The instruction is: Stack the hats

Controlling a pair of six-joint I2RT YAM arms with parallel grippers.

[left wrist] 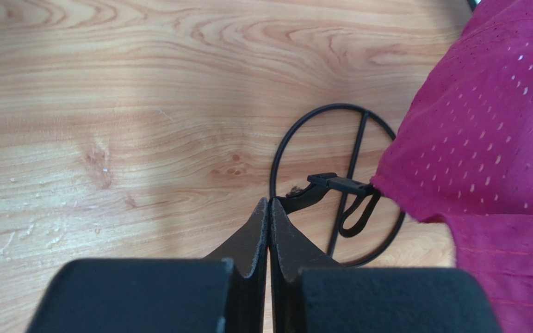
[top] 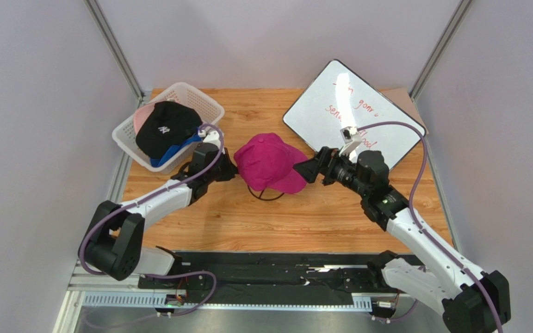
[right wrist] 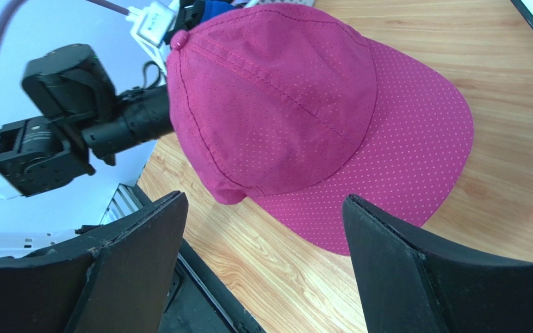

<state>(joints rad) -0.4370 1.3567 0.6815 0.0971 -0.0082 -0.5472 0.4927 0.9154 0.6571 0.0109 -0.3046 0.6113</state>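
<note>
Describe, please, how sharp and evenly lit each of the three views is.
Top external: soft, even light and everything sharp, though the whiteboard is bright and its red writing is hard to read. Left wrist: the table grain and the magenta cap are crisp, while the shut left gripper is softer towards its near base. Right wrist: the cap's perforations are sharp, and the open right gripper is dark, almost silhouetted.

Basket (top: pixel 203 101), whiteboard (top: pixel 370 97) and wire stand (left wrist: pixel 358 146) on table (top: pixel 318 216).

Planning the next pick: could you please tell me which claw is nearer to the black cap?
Left. The left claw is right beside the basket holding the black cap; the right claw is across the magenta cap, near the whiteboard.
</note>
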